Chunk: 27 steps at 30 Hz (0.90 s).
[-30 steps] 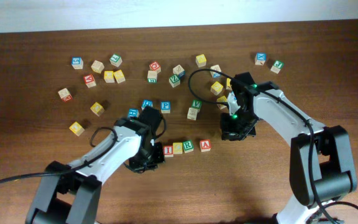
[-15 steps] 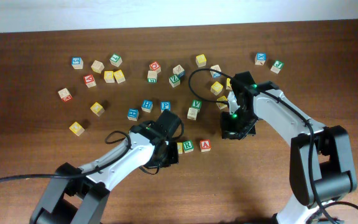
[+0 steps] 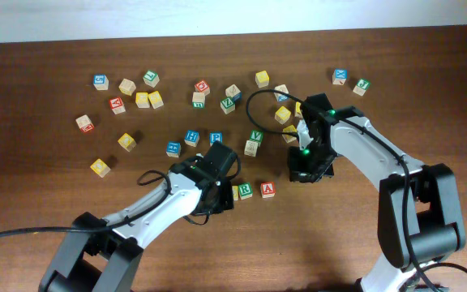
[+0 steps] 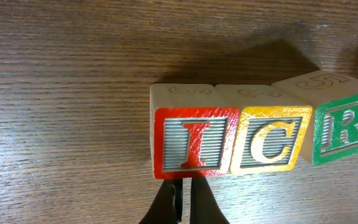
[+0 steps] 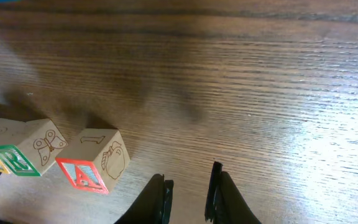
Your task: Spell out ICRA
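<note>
Overhead the light is even and soft, with faint shadows on the table under both arms. In the left wrist view the blocks ahead of the left hand are crisp and throw a dark shadow beyond them; the hand itself is dim and blurred. Pale glare washes the wood to the right of the right hand, and the far wood goes soft

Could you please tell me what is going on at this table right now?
Two robot arms are spelling ICRA with letter blocks. The I block, C block and R block stand side by side in a row. The A block sits just past the R, slightly apart and turned. The left fingers, shut, are at the I block's edge. The right fingers hang open near the A block, holding nothing.
</note>
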{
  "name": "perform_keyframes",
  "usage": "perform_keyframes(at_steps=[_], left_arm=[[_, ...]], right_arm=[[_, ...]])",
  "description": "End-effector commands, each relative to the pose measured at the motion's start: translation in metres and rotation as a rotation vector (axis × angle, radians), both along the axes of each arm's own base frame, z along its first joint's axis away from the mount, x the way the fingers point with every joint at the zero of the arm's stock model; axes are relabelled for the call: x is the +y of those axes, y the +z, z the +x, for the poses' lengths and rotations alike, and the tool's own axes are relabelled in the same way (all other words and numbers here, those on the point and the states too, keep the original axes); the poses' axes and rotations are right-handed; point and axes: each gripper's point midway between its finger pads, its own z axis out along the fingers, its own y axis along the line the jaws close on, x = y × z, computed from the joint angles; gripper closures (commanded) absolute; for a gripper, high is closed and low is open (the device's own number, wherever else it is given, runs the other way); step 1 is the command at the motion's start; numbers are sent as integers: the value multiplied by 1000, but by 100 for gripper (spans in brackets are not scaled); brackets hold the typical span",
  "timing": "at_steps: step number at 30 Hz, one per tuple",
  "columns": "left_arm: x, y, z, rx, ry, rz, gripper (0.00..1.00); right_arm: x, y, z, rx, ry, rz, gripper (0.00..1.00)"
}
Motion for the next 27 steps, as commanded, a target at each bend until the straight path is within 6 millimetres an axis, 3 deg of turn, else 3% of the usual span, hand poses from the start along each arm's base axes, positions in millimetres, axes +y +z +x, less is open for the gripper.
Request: perform_keyframes(at_steps=[1, 5, 11, 14, 20, 27], left_arm=[[-1, 0, -2, 4, 5, -5, 100], [-6, 6, -6, 21, -1, -38, 100], [-2, 54, -10, -59, 0, -93, 100], [18, 70, -5, -93, 57, -87, 100], [85, 68, 5, -24, 281, -39, 100], [88, 68, 3, -12, 291, -32, 100]], right_arm=[[3, -1, -1, 14, -1, 3, 85], [4, -1, -2, 23, -21, 4, 86], [23, -5, -8, 18, -14, -45, 92], [28, -6, -11, 17, -23, -90, 92], [44, -20, -18, -11, -3, -82, 92], [46, -27, -23, 0, -20, -66, 92]])
